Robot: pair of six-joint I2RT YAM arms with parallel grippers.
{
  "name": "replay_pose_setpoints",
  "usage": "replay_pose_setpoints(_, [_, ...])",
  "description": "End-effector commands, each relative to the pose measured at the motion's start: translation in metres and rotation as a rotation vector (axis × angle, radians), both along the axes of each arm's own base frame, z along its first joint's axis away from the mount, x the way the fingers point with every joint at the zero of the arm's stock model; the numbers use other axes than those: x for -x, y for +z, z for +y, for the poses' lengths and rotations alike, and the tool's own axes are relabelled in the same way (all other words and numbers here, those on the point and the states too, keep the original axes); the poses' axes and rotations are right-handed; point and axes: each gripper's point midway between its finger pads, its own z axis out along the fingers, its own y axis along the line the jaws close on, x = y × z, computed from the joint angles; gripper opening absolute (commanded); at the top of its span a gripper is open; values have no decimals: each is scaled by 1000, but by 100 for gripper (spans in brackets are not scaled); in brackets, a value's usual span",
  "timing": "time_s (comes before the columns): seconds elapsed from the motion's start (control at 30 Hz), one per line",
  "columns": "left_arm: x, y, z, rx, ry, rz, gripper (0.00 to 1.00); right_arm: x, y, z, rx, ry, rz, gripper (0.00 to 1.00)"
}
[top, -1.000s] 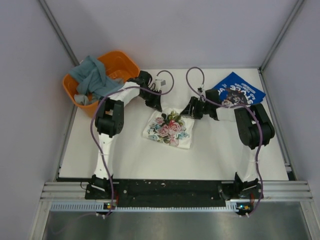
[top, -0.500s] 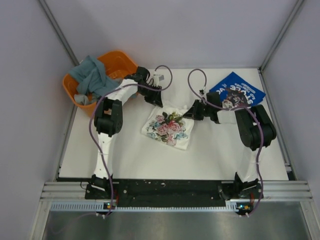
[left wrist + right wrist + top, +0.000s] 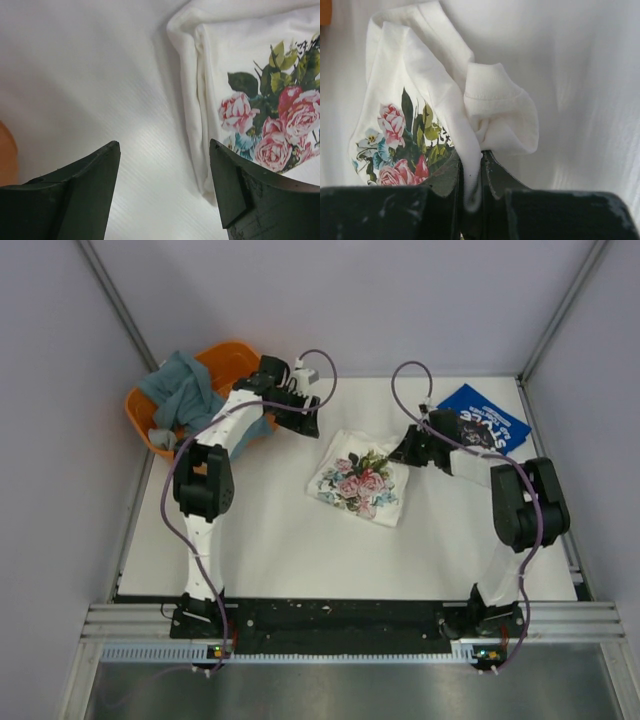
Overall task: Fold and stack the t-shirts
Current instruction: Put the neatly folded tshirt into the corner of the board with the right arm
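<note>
The left pincer [image 3: 305, 420] is opening and backing off upper left while the right pincer [image 3: 471, 165], clamping the floral shirt [image 3: 362, 485], is dragging it toward the blue shirt [image 3: 483, 420], probably for stacking.

- The white bench [image 3: 270, 550] lies bare on the near side of the folded white floral-print t-shirt [image 3: 362, 487], leaving a wide passage between the two arm bases.
- A bare strip of bench separates the left tool [image 3: 164, 150], its jaws wide apart with nothing between them, from the shirt's folded left edge.
- The round-cornered orange plastic basket [image 3: 228, 360], heaped with grey-blue cloth [image 3: 185, 390], blocks the far left corner. The left arm [image 3: 200, 480] crosses beside it.
- The royal-blue t-shirt with white lettering [image 3: 495, 420] fills the far right corner, and the right arm [image 3: 520, 505] reaches past its near edge.
- The right tool [image 3: 481, 155], clamped on a bunched corner of the floral shirt, bars that shirt's right side.
- Grey side walls [image 3: 60, 490] close in both flanks.
</note>
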Motion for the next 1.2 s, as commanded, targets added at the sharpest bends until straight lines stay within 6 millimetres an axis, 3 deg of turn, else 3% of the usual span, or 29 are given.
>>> replay_pose_setpoints(0.0, [-3, 56, 12, -27, -4, -179, 76, -44, 61, -24, 66, -64, -186, 0])
replay_pose_setpoints(0.13, [3, 54, 14, -33, -10, -174, 76, -65, 83, -39, 109, -115, -241, 0])
replay_pose_setpoints(0.47, [7, 48, 17, -51, -26, -162, 76, -101, 107, -105, 230, -237, -263, 0])
replay_pose_setpoints(0.6, [7, 47, 17, -55, -29, -163, 76, -113, 130, -126, 294, -245, -308, 0])
replay_pose_setpoints(0.8, [6, 46, 18, -59, -27, -166, 76, -119, 152, -152, 364, -279, -339, 0])
replay_pose_setpoints(0.83, [6, 46, 18, -60, -28, -166, 76, -120, 156, -167, 371, -307, -339, 0])
replay_pose_setpoints(0.9, [6, 46, 18, -62, -29, -168, 76, -120, 161, -176, 380, -322, -346, 0])
replay_pose_setpoints(1.17, [5, 44, 19, -71, -27, -167, 77, -114, 204, -188, 454, -312, -420, 0])
